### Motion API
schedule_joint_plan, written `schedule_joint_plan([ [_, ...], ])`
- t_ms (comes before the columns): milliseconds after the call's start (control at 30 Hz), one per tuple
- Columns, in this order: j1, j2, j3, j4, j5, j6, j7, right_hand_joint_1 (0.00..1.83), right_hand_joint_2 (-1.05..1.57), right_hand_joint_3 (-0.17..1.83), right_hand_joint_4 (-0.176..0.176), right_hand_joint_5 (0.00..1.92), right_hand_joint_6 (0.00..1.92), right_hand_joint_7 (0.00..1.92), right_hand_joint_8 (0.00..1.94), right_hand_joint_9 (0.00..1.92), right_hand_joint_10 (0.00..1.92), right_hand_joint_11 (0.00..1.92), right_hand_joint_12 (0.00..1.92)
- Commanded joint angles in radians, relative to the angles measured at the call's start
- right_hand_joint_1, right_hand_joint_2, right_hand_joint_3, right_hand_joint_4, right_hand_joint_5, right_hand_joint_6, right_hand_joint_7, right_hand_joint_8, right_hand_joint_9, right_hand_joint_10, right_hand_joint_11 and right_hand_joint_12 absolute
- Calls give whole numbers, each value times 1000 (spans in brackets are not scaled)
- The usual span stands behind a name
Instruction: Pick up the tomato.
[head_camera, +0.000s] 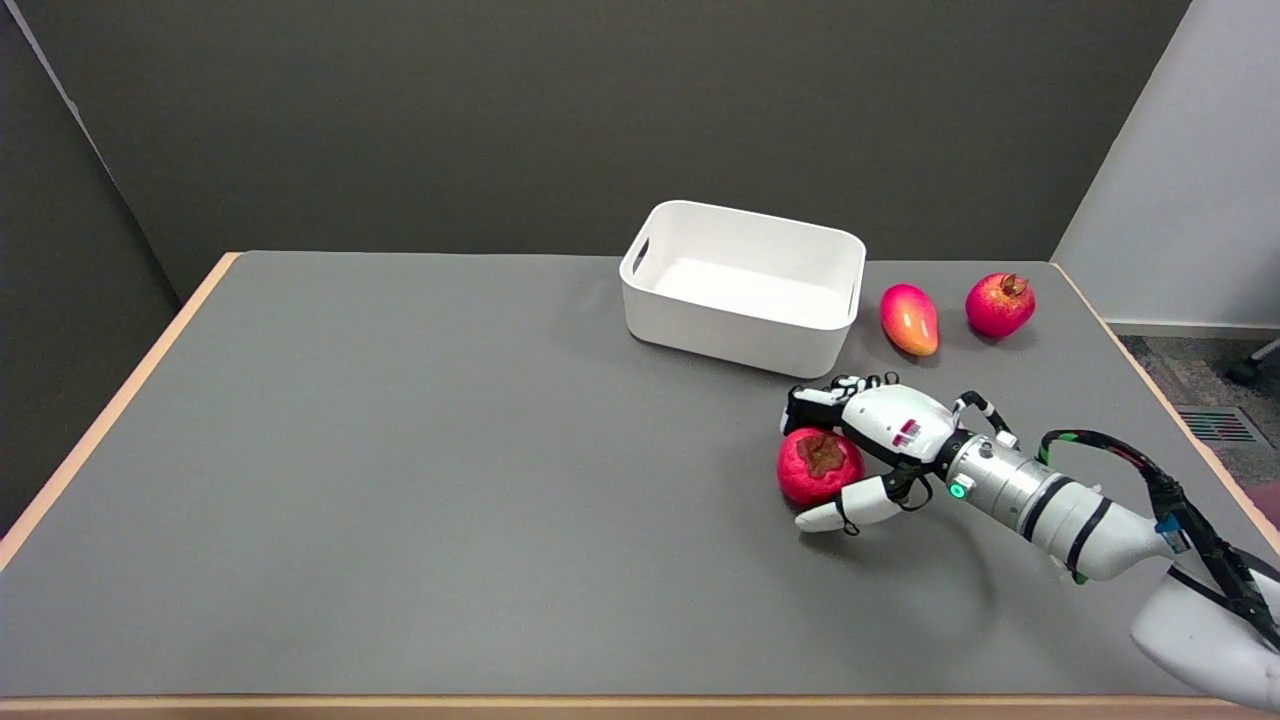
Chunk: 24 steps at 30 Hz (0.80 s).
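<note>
1. The right hand (878, 440) wraps its fingers (815, 403) over the far side of the tomato (818, 468), with the thumb (840, 512) on the near side, so it grasps the fruit.
2. The tomato sits between them on the table (400, 480), brown stem patch facing up; it is round, with no clear long axis.
3. Beyond the fingers stands a white bin (742, 288).
4. Past the hand, beside the bin, lie a mango (909, 319) and a pomegranate (999, 304).
</note>
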<state>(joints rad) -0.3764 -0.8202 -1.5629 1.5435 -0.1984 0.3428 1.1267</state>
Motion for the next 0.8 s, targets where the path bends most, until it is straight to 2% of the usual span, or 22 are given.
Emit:
schedule_joint_plan([
  [33,39,-16,0,-14,-60,5,-5,1141,1220,137,-68,550,1608,806,1329,593,1148,340,1494],
  [100,44,-13,3,-14,-66,5,-5,1173,1171,204,-116,559,1539,850,1334,648,1213,401,1550],
  [267,51,-12,24,-9,-66,5,-5,1196,1122,297,-171,571,1464,859,1427,737,1305,527,1607],
  [333,51,-17,44,-4,-66,5,-5,1193,1174,201,-175,564,1453,845,1452,782,1245,600,1558],
  [467,54,-28,95,20,-54,6,1,1191,1176,211,-176,568,1432,831,1508,783,1279,612,1609],
  [667,61,-35,169,96,-22,6,4,1191,1106,360,-176,581,1419,827,1553,792,1383,590,1663],
  [733,61,-35,198,128,-10,6,4,1177,1125,340,-176,635,1490,723,1549,799,1400,601,1673],
  [800,61,-35,233,159,5,6,4,1173,1126,345,-176,648,1511,697,1550,803,1413,609,1678],
])
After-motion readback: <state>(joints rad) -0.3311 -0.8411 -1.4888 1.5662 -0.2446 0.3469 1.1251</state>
